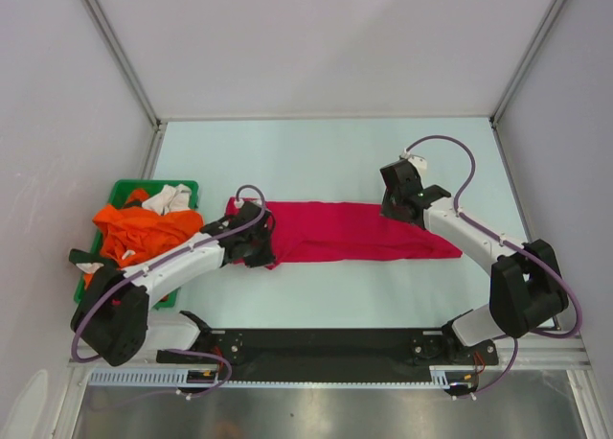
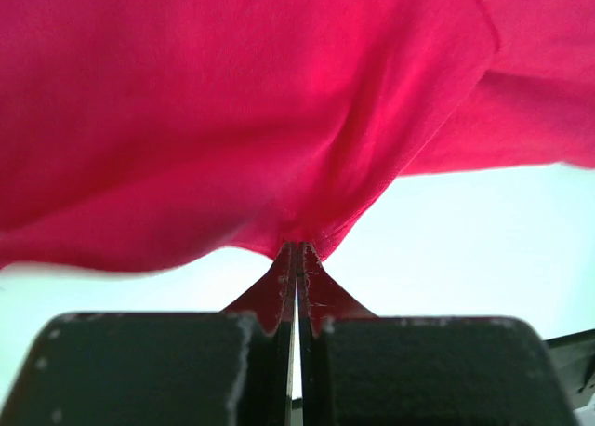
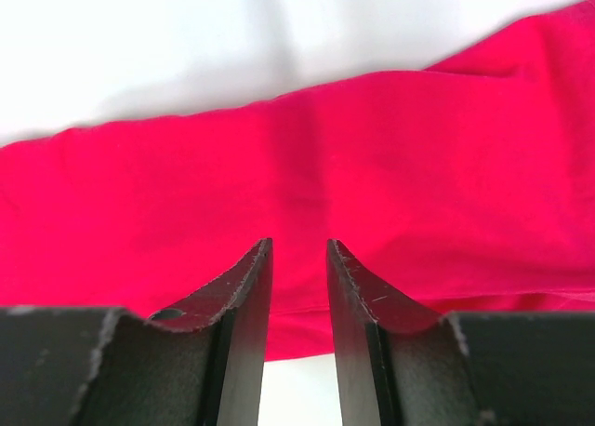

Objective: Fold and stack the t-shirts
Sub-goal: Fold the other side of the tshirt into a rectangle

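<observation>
Closest to the lens in the left wrist view, the left gripper (image 2: 296,251) has its jaws pressed together on a small peak of red cloth, so it is clamped on the crimson t-shirt (image 1: 354,233). The fabric hangs from that pinch in a loose drape, with pale table showing beneath it.

From above, the crimson shirt lies as a long, narrow band across the middle of the table (image 1: 316,156). It looks already folded lengthwise, with the left arm's grip at its left end. The right gripper (image 3: 297,249) is over the band's far edge towards the right end. Its jaws stand apart with a clear gap and nothing between them, the cloth lying beyond the fingertips.

Judging by this, the step in hand is the straightening of the crimson shirt's near edge at its left end — the small pinch about to be let go there. The next move likely calls for the right gripper either to close on the far edge or to pin the band down. With only a small pinch held, the loose layers could sag or slide apart.

Further out, the orange t-shirts (image 1: 144,230) sit heaped in the green tray (image 1: 124,186) at the table's left side, a white cloth (image 1: 172,197) among them — not yet folded.
</observation>
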You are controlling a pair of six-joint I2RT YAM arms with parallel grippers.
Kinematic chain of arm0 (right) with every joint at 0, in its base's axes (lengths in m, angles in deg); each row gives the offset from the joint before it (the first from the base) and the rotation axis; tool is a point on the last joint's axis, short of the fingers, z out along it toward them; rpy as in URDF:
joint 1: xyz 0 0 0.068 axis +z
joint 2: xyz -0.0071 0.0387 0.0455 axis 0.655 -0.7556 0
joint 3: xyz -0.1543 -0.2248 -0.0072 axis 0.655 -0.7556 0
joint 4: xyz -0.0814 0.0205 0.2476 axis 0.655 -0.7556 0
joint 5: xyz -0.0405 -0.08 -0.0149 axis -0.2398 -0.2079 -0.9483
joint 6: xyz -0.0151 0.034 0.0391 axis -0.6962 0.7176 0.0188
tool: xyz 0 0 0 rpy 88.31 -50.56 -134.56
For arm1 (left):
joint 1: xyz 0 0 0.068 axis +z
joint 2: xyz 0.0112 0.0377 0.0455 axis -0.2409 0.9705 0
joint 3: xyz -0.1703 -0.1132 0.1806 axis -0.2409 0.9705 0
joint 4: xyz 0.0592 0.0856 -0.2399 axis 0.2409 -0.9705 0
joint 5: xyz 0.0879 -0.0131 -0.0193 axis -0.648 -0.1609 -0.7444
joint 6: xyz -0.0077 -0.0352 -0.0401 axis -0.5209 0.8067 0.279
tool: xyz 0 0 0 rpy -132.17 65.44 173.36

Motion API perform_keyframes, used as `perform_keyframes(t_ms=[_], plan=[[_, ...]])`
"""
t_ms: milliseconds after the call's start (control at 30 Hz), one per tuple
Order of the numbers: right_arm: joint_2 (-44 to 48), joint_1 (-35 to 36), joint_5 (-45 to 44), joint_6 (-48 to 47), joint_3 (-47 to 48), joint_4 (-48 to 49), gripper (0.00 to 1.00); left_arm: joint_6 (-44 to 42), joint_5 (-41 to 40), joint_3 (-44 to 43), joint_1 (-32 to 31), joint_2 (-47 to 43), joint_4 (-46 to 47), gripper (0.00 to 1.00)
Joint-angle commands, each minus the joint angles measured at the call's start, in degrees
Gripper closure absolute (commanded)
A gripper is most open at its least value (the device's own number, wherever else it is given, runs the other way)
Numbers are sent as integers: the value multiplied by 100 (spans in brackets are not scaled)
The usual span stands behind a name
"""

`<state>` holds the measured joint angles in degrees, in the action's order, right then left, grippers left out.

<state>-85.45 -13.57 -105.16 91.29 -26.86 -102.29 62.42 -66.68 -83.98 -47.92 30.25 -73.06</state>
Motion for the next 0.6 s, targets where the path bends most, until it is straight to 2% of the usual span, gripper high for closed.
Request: perform_keyframes(t_ms=[0,67,100,167,200,267,300,333,433,500,567], plan=[[-57,16,18,-16,24,158,64,331,86,179,-223,-31,-93,100],[-56,24,9,-16,32,158,64,375,86,188,-337,66,-76,97],[-48,16,0,-25,32,149,64,392,86,179,-372,84,-67,83],[-30,16,-17,-25,50,123,64,410,77,144,-486,58,-50,66],[-21,16,-44,-34,59,105,63,393,8,66,-513,23,-58,53],[22,16,-79,-43,85,79,63,384,-98,-110,-557,-178,-76,40],[23,16,-96,-51,111,70,63,375,-229,-181,-557,-267,-85,17],[49,24,-105,-60,120,52,63,349,-317,-268,-557,-329,-111,10],[23,16,-114,-43,155,79,63,156,-695,-664,-549,-330,-137,7],[-30,16,-105,-16,164,122,63,-11,-862,-1006,-461,47,-181,7],[-126,16,-105,36,164,140,63,-91,-811,-1253,-321,381,-129,12]])
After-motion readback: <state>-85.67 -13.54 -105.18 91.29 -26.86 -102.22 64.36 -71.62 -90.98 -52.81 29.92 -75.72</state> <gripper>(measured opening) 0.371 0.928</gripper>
